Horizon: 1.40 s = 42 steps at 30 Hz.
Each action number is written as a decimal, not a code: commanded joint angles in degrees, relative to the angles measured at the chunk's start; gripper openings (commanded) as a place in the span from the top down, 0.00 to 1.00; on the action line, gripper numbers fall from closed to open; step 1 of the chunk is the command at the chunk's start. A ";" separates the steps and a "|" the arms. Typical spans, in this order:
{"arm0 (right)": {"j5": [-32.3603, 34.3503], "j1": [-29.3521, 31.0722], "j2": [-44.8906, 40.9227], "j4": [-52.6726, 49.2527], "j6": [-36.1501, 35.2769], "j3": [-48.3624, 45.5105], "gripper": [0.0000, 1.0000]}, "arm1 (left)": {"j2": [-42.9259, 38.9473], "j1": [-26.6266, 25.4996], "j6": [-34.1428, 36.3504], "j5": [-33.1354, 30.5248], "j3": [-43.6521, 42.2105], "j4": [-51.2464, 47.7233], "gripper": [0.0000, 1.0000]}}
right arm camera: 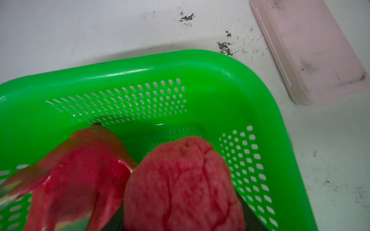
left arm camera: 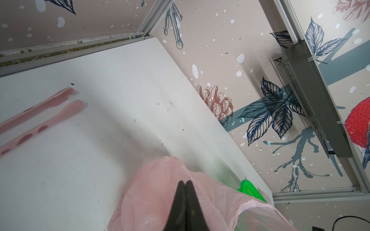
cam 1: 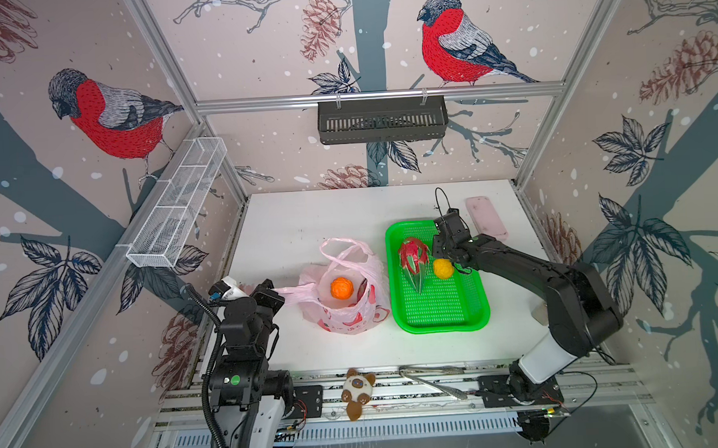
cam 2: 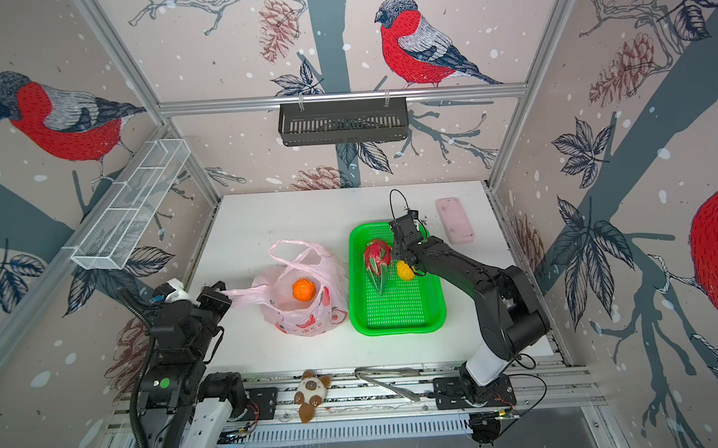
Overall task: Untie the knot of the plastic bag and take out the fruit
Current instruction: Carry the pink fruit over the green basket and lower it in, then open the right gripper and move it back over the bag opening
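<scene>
The plastic bag [cam 1: 353, 312] stands open left of the green basket [cam 1: 437, 327], with the left gripper [left arm camera: 185, 186] clamped on its handle [cam 1: 298, 292]; a dragon fruit [cam 1: 413, 256] and the yellow fruit [cam 1: 443, 268] are in the basket, the right gripper [cam 1: 441, 252] grips the red fruit [right arm camera: 180, 180] over it, and the orange fruit [cam 1: 342, 287] is not yet out.

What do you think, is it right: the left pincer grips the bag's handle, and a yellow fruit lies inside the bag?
No. Both top views show the orange fruit inside the plastic bag; the yellow fruit lies in the green basket. The left pincer does grip the handle.
</scene>
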 commanded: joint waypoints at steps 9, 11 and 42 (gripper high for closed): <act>-0.96 -1.20 7.35 3.88 0.08 2.33 0.57 | -1.03 -0.04 1.07 -1.47 1.14 -0.07 1.00; -0.98 -1.27 8.31 3.90 0.27 2.76 0.55 | -1.02 -0.06 1.18 -1.33 1.27 -0.21 1.00; 12.35 8.65 -2.97 -9.17 3.16 7.79 0.15 | -1.47 -0.08 2.46 -1.71 1.93 0.14 1.00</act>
